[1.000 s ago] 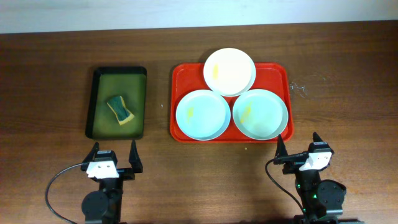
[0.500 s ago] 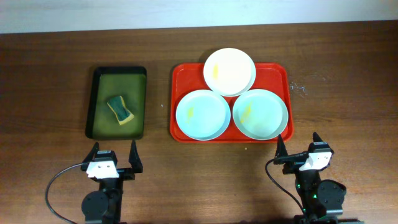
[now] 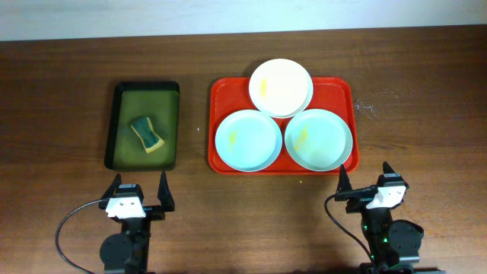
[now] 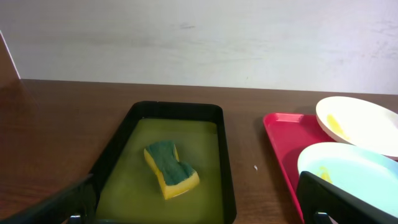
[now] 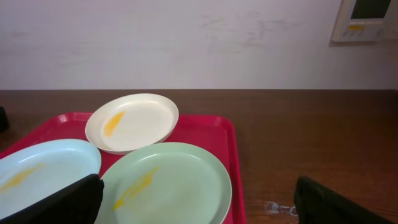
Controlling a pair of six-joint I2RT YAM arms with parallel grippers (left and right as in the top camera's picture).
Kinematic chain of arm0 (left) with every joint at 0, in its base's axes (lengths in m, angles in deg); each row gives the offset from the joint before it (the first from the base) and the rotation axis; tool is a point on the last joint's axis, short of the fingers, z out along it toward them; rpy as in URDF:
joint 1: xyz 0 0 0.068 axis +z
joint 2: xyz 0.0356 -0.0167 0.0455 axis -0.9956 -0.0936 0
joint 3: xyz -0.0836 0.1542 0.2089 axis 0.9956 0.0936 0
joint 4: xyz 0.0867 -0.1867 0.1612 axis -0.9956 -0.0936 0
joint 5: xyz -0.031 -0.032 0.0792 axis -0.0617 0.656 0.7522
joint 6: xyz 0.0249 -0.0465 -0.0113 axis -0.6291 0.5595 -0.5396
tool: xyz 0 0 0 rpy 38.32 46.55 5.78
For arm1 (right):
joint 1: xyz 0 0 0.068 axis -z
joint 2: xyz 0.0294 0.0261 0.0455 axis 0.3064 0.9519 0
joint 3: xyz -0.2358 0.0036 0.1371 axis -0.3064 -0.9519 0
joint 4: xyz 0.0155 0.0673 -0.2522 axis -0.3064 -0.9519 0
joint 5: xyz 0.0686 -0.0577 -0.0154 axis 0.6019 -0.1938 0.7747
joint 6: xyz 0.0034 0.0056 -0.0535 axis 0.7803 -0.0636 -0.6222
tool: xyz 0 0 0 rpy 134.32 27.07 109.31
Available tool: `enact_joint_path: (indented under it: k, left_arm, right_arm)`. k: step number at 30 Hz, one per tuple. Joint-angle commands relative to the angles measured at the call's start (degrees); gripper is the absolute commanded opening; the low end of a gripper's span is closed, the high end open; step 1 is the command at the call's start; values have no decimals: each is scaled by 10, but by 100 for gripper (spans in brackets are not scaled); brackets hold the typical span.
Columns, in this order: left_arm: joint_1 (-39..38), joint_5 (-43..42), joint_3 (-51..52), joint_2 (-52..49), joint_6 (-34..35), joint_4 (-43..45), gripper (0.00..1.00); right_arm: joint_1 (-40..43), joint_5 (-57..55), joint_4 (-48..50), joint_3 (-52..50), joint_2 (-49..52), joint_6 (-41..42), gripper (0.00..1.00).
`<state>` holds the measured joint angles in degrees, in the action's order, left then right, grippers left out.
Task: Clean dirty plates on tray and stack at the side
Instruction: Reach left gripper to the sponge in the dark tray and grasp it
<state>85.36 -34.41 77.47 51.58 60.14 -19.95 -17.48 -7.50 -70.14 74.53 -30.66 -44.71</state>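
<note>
Change: none; both arms and every object lie exactly as they did a second ago.
Left gripper: fingers spread wide, holding nothing. It sits at the near edge of the table, just in front of the dark green tray.
Sponge: green on yellow, lying flat mid-tray, clear of the walls.
Red tray: right of the dark green tray with bare wood between them; it carries all three plates.
Left mint plate: near-left on the red tray, with a faint yellow smear.
White plate: far middle, overhanging the far rim, with a yellow smear left of centre.
Right mint plate: near-right, touching its neighbour, with a yellow smear.
Right gripper: spread and empty, in front of the red tray's near-right corner.
Left wrist only: the sponge's yellow side and the dark green tray's glossy floor.
Right wrist only: the white plate's near edge overlaps both mint plates; there is a wall panel at the upper right.
</note>
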Motion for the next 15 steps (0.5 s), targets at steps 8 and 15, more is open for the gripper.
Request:
enact_joint_path:
  k: [8,15]
  left_arm:
    - [1,-80,3,1,32,58,99]
    - [1,-339,3,1,42,339,99]
  right_arm:
    - [-3,-5,-1,-4,-4,0,98]
    - [-3,-5,-1,-4,-4,0,98]
